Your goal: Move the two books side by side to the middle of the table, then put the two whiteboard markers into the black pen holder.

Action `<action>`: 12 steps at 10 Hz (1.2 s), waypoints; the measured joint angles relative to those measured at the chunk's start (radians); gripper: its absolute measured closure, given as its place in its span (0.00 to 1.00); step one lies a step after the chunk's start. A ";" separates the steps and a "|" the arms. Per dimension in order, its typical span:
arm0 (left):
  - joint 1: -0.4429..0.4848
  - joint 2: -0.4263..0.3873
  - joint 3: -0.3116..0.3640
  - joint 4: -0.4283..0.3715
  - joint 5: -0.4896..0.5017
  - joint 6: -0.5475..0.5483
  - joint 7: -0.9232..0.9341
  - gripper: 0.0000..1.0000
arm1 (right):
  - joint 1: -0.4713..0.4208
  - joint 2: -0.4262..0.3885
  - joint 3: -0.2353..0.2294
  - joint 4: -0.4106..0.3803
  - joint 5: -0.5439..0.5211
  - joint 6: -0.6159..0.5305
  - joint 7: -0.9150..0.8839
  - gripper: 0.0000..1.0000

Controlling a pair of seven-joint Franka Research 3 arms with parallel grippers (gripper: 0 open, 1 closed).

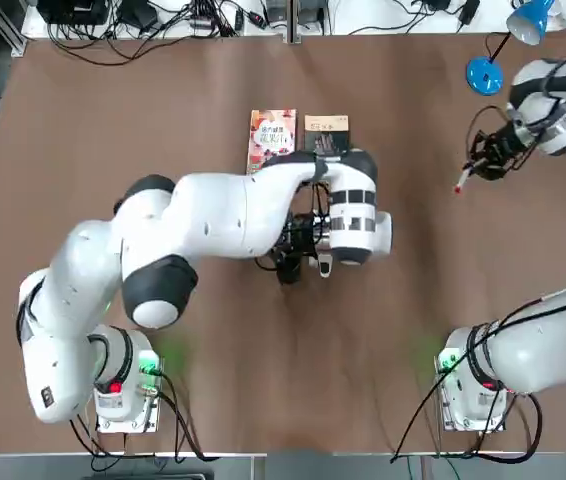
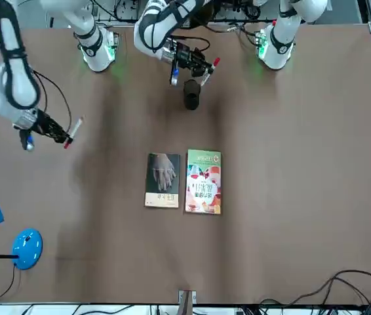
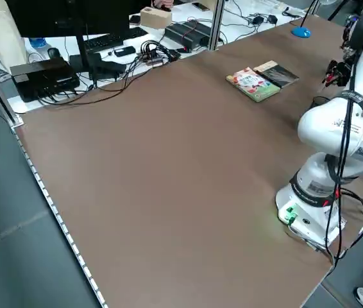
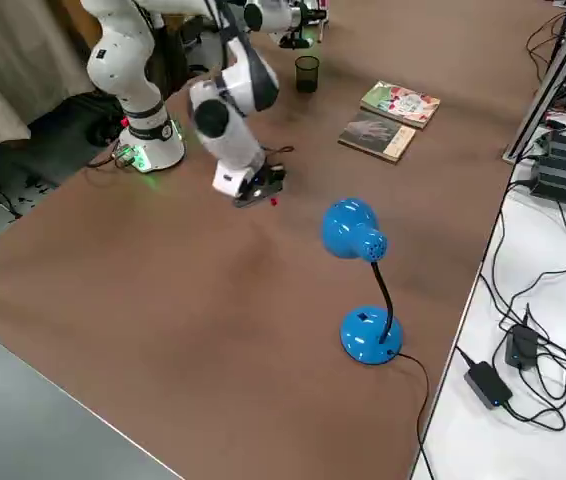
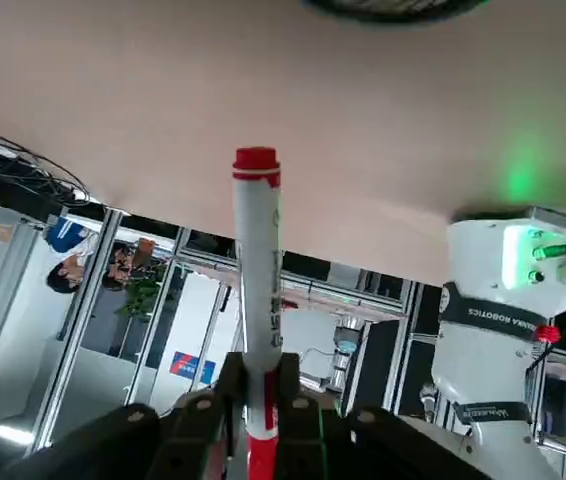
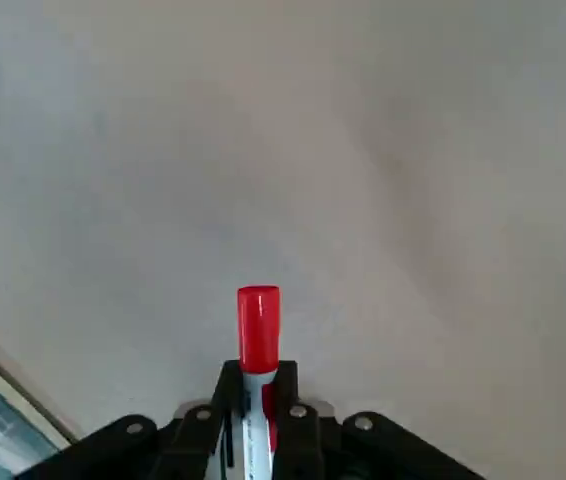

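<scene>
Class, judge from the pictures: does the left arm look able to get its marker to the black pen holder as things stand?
Probably yes: the left gripper grips its marker right by the pen holder, and nothing seems to stand between, though the marker is tilted and may need straightening.

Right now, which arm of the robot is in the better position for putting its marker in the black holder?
Probably the left: its pincer grips a marker close beside the holder; the right pincer grips its own farther away.
</scene>
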 joint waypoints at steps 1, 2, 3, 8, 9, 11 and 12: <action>-0.013 0.022 0.002 0.012 0.000 0.007 -0.003 0.83 | 0.074 0.000 0.002 0.001 0.000 0.018 0.048 0.85; -0.026 0.052 0.009 0.025 0.000 0.019 -0.015 0.83 | 0.150 -0.001 0.003 0.009 0.000 0.032 0.095 0.85; -0.038 0.079 0.019 0.038 0.000 0.032 -0.027 0.83 | 0.228 -0.002 0.004 0.029 0.000 0.037 0.145 0.85; -0.062 0.098 0.025 0.083 0.000 0.039 -0.030 0.83 | 0.486 -0.005 0.007 0.218 0.000 0.041 0.277 0.85; -0.064 0.098 0.025 0.086 0.000 0.051 -0.030 0.83 | 0.486 -0.005 0.002 0.244 0.000 0.029 0.276 0.85; -0.065 0.098 0.023 0.087 0.000 0.067 -0.027 0.81 | 0.484 0.000 -0.008 0.272 -0.003 0.021 0.275 0.85; -0.066 0.098 0.023 0.087 0.000 0.073 -0.026 0.70 | 0.483 0.007 -0.010 0.283 -0.004 0.021 0.274 0.85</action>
